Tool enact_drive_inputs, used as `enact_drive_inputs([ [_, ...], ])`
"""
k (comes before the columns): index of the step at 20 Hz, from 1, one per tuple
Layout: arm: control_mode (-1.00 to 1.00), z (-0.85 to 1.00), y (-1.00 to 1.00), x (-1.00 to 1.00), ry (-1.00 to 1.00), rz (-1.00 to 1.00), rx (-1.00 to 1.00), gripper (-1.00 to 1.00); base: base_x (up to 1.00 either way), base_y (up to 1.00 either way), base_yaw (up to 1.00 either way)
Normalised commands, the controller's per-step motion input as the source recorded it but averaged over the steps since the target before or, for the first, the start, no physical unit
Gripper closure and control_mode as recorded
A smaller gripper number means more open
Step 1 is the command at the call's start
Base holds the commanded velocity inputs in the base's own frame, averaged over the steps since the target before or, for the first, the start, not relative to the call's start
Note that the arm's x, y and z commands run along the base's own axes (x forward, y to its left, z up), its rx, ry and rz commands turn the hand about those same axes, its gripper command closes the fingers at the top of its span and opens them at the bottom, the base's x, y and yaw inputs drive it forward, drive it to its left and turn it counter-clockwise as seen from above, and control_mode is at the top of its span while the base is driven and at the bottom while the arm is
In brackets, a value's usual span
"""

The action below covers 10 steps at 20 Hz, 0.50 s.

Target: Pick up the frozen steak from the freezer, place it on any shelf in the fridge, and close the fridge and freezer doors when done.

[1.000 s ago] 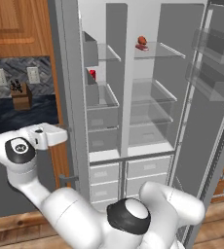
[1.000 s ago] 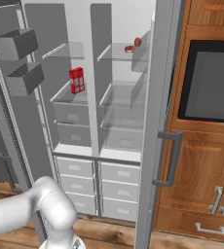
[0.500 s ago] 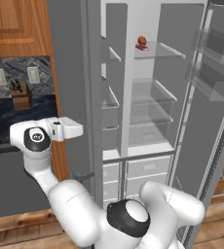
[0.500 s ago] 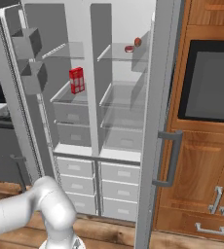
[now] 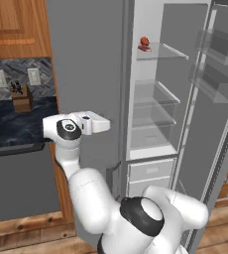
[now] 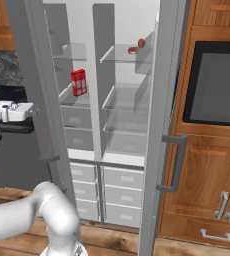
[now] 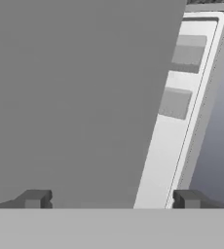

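Steak (image 5: 144, 47) lies on the top glass shelf (image 5: 161, 51) of the fridge (image 5: 155, 99), just beside a rounder orange-red lump (image 5: 144, 40) — the right base view shows the pair at the shelf's right end. The lower glass shelves hold nothing, and pale drawers (image 5: 149, 171) sit shut below. Inside the freezer (image 6: 77, 85) a red carton (image 6: 78, 82) stands upright on a glass shelf. The freezer door (image 5: 86, 74) is swung most of the way across its compartment; the fridge door (image 6: 162, 125) stands open. The hand (image 7: 109, 198) is pressed close to the freezer door's outer face, fingers (image 7: 33, 198) spread wide apart, holding nothing. A knife block (image 5: 21, 95) stands on the dark worktop (image 5: 12, 124).
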Motion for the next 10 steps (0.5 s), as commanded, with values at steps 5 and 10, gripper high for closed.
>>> enact_drive_inputs([
  [5,-1.00,0.07,-0.68,0.32,-0.13,0.00,0.04,-1.00,0.00,0.00,0.00],
  [10,-1.00,0.02,-0.48,0.46,-0.06,0.02,0.03,-1.00,0.00,0.00,0.00],
])
